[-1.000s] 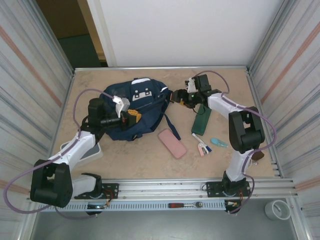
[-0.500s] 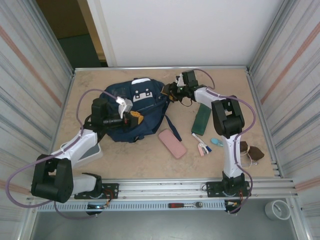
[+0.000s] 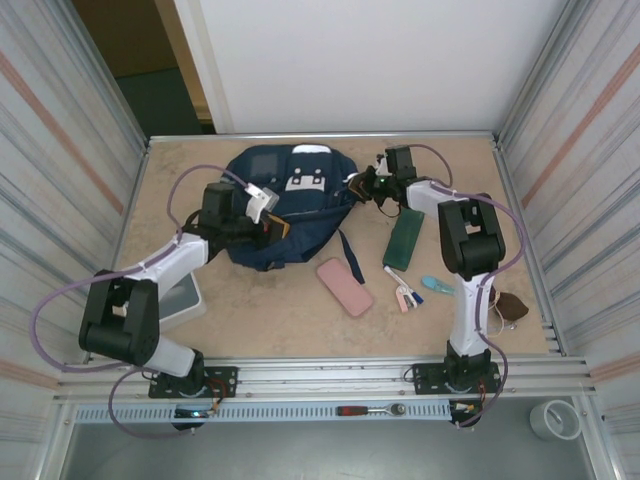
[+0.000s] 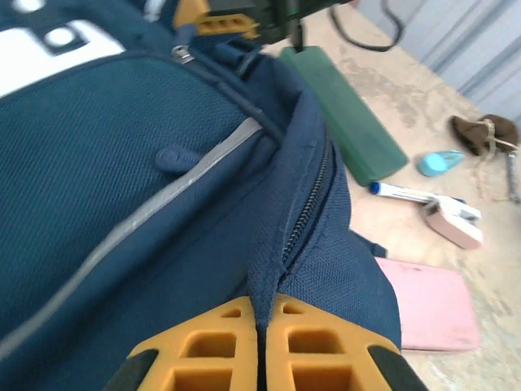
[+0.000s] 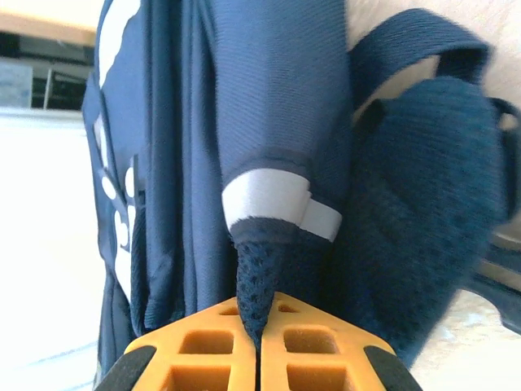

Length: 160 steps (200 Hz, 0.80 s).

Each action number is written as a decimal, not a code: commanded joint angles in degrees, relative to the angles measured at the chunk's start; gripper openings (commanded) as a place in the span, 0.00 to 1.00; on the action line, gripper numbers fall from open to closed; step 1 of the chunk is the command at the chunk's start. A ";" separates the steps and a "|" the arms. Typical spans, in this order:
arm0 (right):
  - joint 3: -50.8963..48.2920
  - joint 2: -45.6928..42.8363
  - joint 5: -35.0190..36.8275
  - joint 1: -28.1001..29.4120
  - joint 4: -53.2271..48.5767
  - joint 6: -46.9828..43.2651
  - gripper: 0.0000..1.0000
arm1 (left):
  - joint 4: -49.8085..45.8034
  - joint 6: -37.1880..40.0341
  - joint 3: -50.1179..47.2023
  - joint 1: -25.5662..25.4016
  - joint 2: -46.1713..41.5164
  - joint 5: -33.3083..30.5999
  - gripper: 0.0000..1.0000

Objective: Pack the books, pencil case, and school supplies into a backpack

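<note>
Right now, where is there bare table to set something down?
Open table lies in front of the backpack, between the white tub and the pink case. The far left corner is bare too. The right side is crowded: green case, pens and a light-blue piece lie close together.

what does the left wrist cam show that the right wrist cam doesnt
Left wrist, not right wrist: a zipper, the green case, the pink case, a pen and a light-blue piece on the table.
Right wrist, not left wrist: a white tab above dark mesh, and a padded strap.
Both: the navy backpack, with that camera's own gripper shut on a fold of it, and the right gripper.
</note>
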 commanded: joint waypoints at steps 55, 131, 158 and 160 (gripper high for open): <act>-11.67 -8.11 4.03 5.61 3.24 -0.81 0.02 | 3.60 -4.53 -5.01 1.12 -6.59 -10.01 0.44; -16.77 -18.00 16.78 13.44 -6.13 -11.84 0.30 | 2.48 -18.11 -9.61 1.12 -12.64 -22.59 0.58; -14.77 -19.42 22.53 13.66 -11.59 -17.30 0.41 | 0.20 -18.03 -9.99 -0.13 -12.47 -24.94 0.58; -14.56 -19.43 23.05 13.70 -11.99 -17.70 0.42 | 0.09 -18.07 -10.07 -0.18 -12.40 -25.35 0.58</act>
